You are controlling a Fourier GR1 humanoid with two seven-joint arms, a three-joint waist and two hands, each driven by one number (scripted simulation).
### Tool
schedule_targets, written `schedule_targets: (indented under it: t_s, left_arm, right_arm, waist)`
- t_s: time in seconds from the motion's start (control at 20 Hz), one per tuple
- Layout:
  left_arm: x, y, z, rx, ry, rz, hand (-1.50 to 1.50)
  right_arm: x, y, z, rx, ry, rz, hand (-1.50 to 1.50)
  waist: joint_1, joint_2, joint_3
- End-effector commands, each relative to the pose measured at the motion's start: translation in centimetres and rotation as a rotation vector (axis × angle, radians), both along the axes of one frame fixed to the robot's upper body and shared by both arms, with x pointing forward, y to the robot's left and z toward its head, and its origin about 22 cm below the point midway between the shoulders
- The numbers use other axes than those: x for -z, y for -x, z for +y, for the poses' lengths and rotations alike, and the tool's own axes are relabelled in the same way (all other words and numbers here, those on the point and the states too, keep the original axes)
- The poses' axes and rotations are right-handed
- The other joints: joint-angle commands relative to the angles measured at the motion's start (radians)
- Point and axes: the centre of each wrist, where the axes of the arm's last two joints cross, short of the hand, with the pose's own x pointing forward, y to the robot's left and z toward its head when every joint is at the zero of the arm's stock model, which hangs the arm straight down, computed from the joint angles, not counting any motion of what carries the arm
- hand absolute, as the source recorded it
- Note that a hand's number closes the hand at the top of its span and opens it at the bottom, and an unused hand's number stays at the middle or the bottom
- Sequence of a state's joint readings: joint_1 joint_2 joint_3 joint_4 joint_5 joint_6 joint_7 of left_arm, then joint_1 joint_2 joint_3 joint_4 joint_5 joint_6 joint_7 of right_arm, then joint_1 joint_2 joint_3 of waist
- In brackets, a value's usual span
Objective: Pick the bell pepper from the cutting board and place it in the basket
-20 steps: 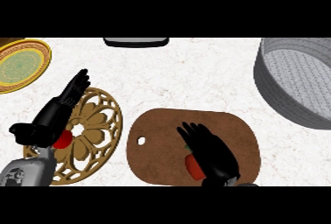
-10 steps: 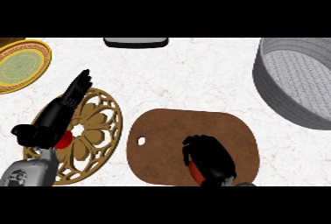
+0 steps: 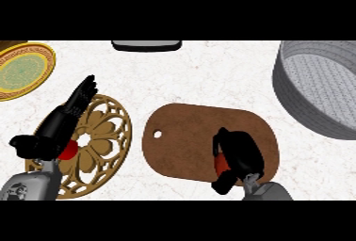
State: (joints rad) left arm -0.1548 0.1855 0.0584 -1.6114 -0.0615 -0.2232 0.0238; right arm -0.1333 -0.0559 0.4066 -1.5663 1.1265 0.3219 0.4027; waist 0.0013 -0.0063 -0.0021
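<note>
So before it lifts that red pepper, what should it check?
1. Right hand curled round the pepper: ok, though the hand hides most of it.
2. Pepper clear of the board: cannot tell; the hand sits low over the board.
3. Basket in view with its open side up: ok, at the upper right.
4. Way from board to basket free: ok, only bare counter lies between.
5. Left hand out of the way: ok, open at the left over the gold trivet.
</note>
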Motion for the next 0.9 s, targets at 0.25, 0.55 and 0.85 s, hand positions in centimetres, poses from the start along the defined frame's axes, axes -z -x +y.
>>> schedule_targets:
  t_s: [0.25, 0.55, 0.85]
  left_arm:
    - [-0.6, 0.9, -0.3, -0.002, 0.012, -0.008, 0.00]
    - [0.5, 0.7, 0.3, 0.010, 0.002, 0.000, 0.00]
    - [0.7, -0.4, -0.3, -0.038, -0.006, 0.018, 0.00]
  right_arm:
    - [0.7, -3.1, -0.4, 0.323, -0.040, -0.108, 1.50]
    - [-5.0, -3.3, 0.2, 0.349, -0.403, -0.245, 1.50]
    - [-9.4, 0.1, 1.1, 0.364, -0.649, -0.546, 1.50]
  waist:
    - [0.005, 0.006, 0.002]
    - [0.008, 0.004, 0.003]
    - [-0.010, 0.003, 0.002]
